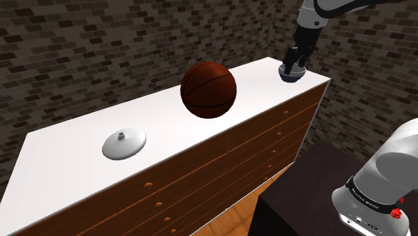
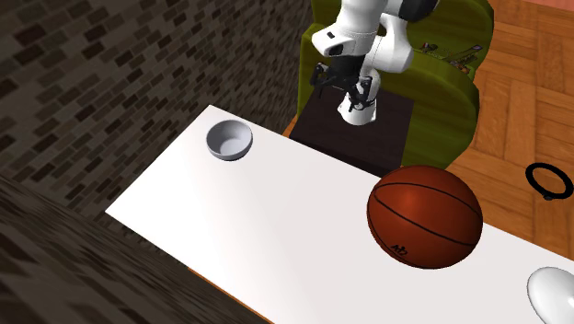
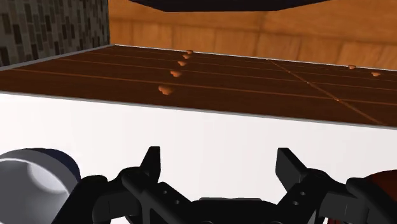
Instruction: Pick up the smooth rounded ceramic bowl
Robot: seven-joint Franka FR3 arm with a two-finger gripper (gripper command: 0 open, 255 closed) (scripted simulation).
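At the far right end of the white tabletop [image 1: 67, 164] in the shoulder view, a pale grey bowl [image 2: 229, 140] sits upright close to the corner, empty and untouched. The gripper [image 3: 220, 160] has its two black fingers spread wide, with nothing between them. In the wrist view the bowl lies beside one finger, outside the gap. A brown basketball [image 1: 208, 89] rests near the tabletop's middle, well apart from the bowl. A grey lid [image 1: 124, 143] with a small knob lies farther left. Wooden drawers [image 1: 268, 144] front the chest below.
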